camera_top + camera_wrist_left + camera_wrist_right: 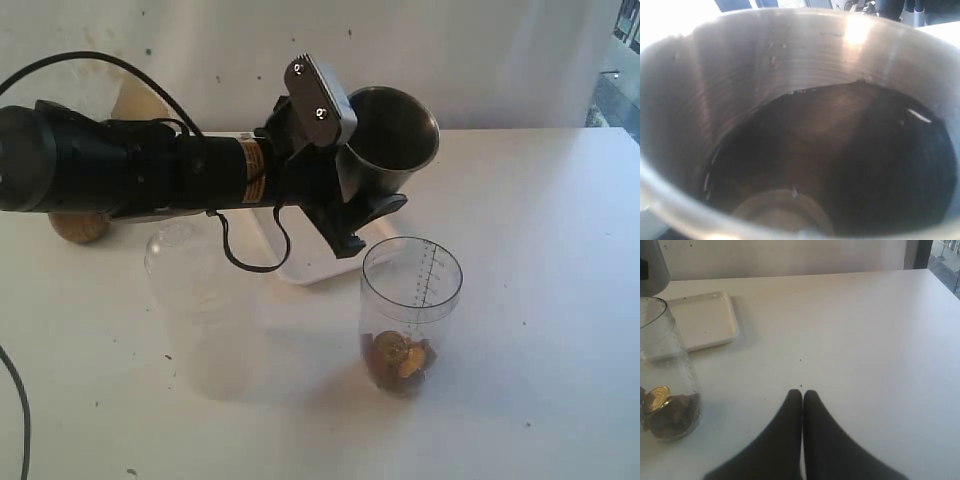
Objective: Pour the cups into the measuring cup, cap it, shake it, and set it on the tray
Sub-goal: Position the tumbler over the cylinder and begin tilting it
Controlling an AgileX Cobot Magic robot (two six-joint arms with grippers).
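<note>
My left gripper (350, 160) is shut on the shiny steel tumbler (392, 140), holding it tilted in the air, up and to the left of the measuring cup (410, 305). The left wrist view looks straight into the tumbler (765, 75); its inside is dark and liquid covers its bottom. The clear measuring cup stands upright and uncapped, with brown pieces and a gold one at its bottom (660, 410). The brown wooden cup (78, 227) peeks out behind my left arm. The white tray (310, 265) lies behind the measuring cup, partly hidden. My right gripper (802, 392) is shut and empty over bare table.
A frosted translucent container (195, 300) stands to the left of the measuring cup, under my left arm. A black cable (245, 262) loops down from the arm. A pale wall backs the white table (540, 300).
</note>
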